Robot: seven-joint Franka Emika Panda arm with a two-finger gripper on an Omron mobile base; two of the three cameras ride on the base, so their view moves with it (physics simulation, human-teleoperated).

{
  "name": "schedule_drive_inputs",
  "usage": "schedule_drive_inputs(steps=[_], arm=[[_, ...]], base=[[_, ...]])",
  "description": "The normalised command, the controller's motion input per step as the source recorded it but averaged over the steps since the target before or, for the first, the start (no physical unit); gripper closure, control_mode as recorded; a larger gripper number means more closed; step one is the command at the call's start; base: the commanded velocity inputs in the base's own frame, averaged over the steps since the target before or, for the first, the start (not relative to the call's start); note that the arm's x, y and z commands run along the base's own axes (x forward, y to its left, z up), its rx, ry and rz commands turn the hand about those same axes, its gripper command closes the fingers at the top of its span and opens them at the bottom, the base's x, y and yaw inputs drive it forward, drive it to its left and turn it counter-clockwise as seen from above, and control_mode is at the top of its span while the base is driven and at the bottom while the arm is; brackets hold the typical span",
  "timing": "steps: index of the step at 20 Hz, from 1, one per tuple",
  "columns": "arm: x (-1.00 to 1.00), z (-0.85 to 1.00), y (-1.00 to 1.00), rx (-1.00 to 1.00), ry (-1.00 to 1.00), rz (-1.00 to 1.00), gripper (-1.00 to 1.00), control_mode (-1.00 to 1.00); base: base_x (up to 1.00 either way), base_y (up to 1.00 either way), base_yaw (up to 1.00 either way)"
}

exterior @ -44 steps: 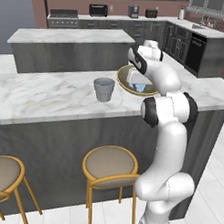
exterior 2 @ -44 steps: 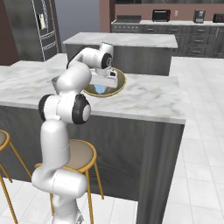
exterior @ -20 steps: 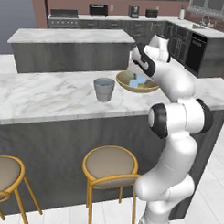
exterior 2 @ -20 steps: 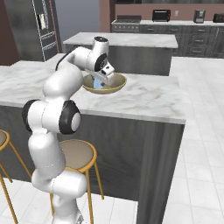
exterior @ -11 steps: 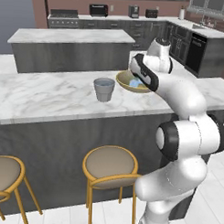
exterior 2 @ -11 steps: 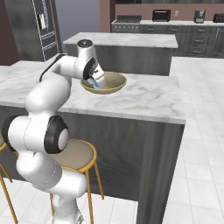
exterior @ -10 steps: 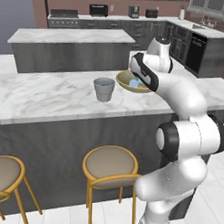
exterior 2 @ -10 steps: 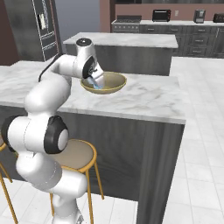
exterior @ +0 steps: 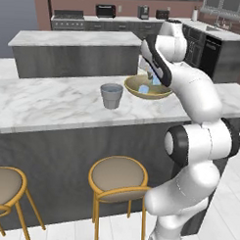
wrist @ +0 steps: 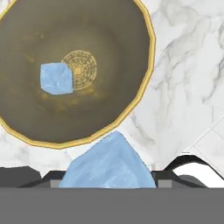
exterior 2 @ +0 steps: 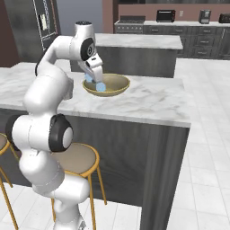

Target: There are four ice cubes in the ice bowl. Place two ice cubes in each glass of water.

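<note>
The olive-tan ice bowl (exterior: 131, 89) (exterior 2: 117, 87) (wrist: 87, 35) sits on the marble counter. My gripper (exterior 2: 97, 82) (exterior: 152, 79) hangs just above the bowl's near rim, shut on one pale blue ice cube (wrist: 109, 164) (exterior 2: 100, 86), which sits large between the finger tips in the hand view. A second ice cube (wrist: 56, 78) lies on the bowl's floor beside its centre. One grey-blue glass of water (exterior: 111, 95) stands upright on the counter to the left of the bowl, apart from it.
The marble counter (exterior: 49, 102) (exterior 2: 152, 101) runs wide to both sides of the bowl. Bar stools (exterior: 119, 178) stand below its front edge. A second island (exterior: 75, 39) and kitchen cabinets lie behind.
Over the last second the arm's elbow swung outward while the hand stayed over the bowl. In the last half second the arm has lifted the gripper and its cube up out of the bowl.
</note>
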Motion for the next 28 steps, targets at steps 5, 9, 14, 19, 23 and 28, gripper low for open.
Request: schedule_drive_inputs(steps=[5, 9, 14, 19, 23, 28], arm=[[-1.00, -0.62, 0.00, 0.00, -0.12, 0.07, 1.00, -1.00], [-1.00, -0.48, 0.00, 0.00, -0.27, 0.08, 1.00, -1.00], [-1.00, 0.04, 0.10, 0.00, -0.12, 0.03, 1.00, -1.00], [-0.52, 0.04, 0.18, 0.00, 0.00, 0.00, 1.00, -1.00], [0.00, 0.05, 0.19, 0.00, 0.15, 0.00, 1.00, -1.00], [0.00, 0.03, 0.01, 0.00, 0.11, 0.00, 1.00, -1.00]], base=[[0.00, 0.00, 0.00], [0.00, 0.00, 0.00], [0.00, 0.00, 0.00], [0.00, 0.00, 0.00], [0.00, 0.00, 0.00], [0.00, 0.00, 0.00]])
